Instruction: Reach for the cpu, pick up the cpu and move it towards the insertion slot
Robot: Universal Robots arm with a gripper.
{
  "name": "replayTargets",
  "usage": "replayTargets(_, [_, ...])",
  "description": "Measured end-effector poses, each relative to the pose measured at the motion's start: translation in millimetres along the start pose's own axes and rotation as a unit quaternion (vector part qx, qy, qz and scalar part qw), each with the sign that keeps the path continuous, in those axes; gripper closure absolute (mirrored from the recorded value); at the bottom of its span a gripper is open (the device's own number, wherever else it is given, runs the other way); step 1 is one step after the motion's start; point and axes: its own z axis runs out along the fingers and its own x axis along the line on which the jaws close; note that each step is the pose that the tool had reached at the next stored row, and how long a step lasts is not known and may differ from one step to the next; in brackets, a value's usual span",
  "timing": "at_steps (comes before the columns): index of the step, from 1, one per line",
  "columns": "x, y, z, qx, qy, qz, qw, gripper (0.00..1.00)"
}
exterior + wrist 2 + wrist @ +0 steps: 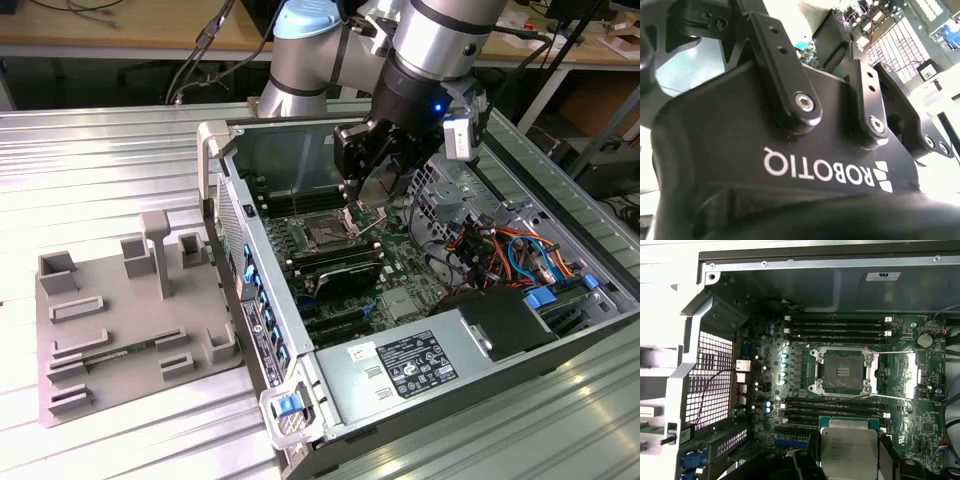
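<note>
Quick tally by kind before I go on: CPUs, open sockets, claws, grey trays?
CPU, held by the claw: 1
Insertion slot, open and empty: 1
Claw: 1
Grey plastic tray: 1
Total: 4

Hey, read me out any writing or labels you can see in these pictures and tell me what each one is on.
White brand logo on the end effector body, upside down in the second wrist view.
Etched print on the chip it holds: too small to read.
White sticker on the power supply: too small to read.
White label on the case wall: blurred.
</note>
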Motion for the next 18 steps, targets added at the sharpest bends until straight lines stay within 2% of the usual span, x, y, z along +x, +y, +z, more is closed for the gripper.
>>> replayTargets(9, [-4.4, 0.5, 3.0, 0.0000, 0.0000, 0.000, 1.00000, 0.45])
replayTargets(18, [-6.1, 1.3, 9.5, 0.0000, 0.0000, 0.000, 1.00000, 0.45])
